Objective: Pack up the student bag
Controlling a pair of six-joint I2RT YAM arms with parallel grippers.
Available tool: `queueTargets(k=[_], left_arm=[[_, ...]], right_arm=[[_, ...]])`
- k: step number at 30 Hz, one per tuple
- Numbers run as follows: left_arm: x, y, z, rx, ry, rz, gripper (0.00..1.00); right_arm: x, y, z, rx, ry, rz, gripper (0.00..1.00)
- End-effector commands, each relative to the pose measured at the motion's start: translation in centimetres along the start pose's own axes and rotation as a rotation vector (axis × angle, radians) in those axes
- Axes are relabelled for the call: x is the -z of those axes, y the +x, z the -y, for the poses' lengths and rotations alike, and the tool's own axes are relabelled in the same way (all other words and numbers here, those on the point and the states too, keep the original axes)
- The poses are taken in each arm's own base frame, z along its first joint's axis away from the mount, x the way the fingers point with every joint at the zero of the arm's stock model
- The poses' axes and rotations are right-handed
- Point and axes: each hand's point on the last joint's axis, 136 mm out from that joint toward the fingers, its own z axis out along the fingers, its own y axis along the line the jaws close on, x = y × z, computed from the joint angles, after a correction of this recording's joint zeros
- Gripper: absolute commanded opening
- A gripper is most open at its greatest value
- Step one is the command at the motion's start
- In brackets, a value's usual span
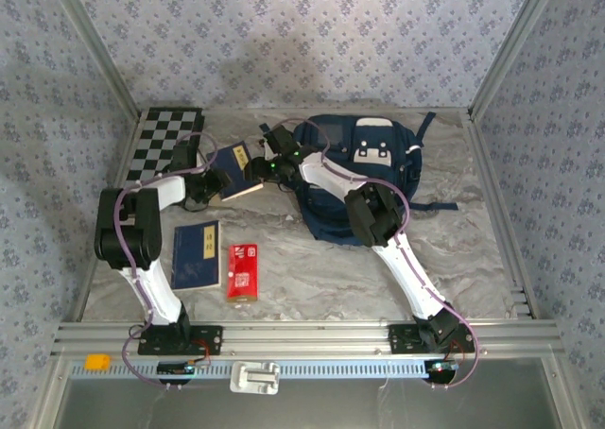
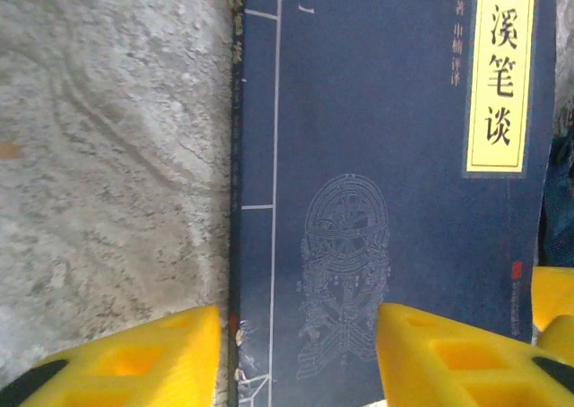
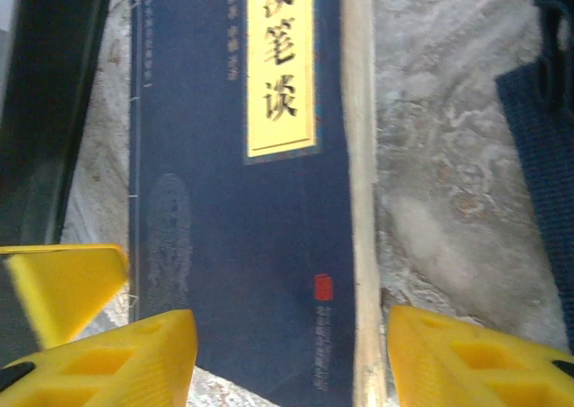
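At the rear of the tabletop [image 1: 359, 278]: the student bag [image 1: 364, 179] lay flat, front pocket and white patches up, close to the back wall; its inside could not be seen.
Just left of the bag: a navy book [image 1: 236, 162] lay cover up, with both arms reaching over it.
Left gripper [image 2: 296, 335]: open, one finger over bare marble beside the spine, the other over the cover.
Right gripper [image 3: 287, 335]: open, one finger over the cover, the other just past the page edge.
Near-left area: a second navy book [image 1: 196, 254] and a red packet [image 1: 242, 271] lay side by side, slightly apart.
Rear-left corner: a checkerboard [image 1: 168, 144] lay by the frame post.
Open room: bare marble ran from the front of the bag to the right rail.
Writing: the book's yellow label [image 3: 280, 66] read 溪笔谈 downward, its top cut off; a red seal [image 3: 323, 288] sat near the cover's corner; the small white print and the packet's text were too small to read.
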Motion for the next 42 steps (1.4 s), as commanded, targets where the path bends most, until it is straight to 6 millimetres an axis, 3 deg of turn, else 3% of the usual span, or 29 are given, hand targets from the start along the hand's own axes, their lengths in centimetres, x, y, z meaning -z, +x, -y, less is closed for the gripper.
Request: queueTargets(k=[1, 9, 12, 16, 21, 26, 34, 38, 42], left_arm=[[0.1, -0.1, 0.9, 0.003, 0.049, -0.011, 0.45], [0.7, 2.6, 1.4, -0.031, 0.042, -0.065, 0.38], [1.5, 3.2, 0.6, -0.035, 0.001, -0.065, 0.37], [3.0, 3.7, -0.9, -0.059, -0.072, -0.042, 0.37], [3.3, 4.2, -1.0, -0.098, -0.064, -0.054, 0.39], [2.9, 4.7, 0.3, -0.114, 0.01, -0.086, 0.42], [2.4, 5.4, 1.3, -0.134, 0.026, -0.11, 0.43], [3.1, 5.4, 0.6, -0.131, -0.015, -0.096, 0.44], [3.1, 6.3, 1.1, -0.13, 0.013, -0.113, 0.45]], right_arm=[[-1.1, 1.4, -0.1, 0.01, -0.025, -0.057, 0.55], [-0.6, 2.6, -1.6, 0.034, -0.047, -0.091, 0.4], [0.1, 3.8, -2.0, 0.045, -0.038, -0.113, 0.33], [1.7, 6.3, -1.4, 0.016, 0.008, -0.142, 0.3], [4.3, 9.8, -1.9, -0.037, 0.033, -0.137, 0.29], [6.8, 12.5, -2.9, -0.077, 0.067, -0.106, 0.42], [10.3, 12.0, -5.7, -0.056, 0.019, -0.046, 0.51], [11.6, 12.1, -4.2, -0.039, 0.114, -0.047, 0.57], [10.0, 12.9, -1.9, -0.105, 0.146, -0.128, 0.59]])
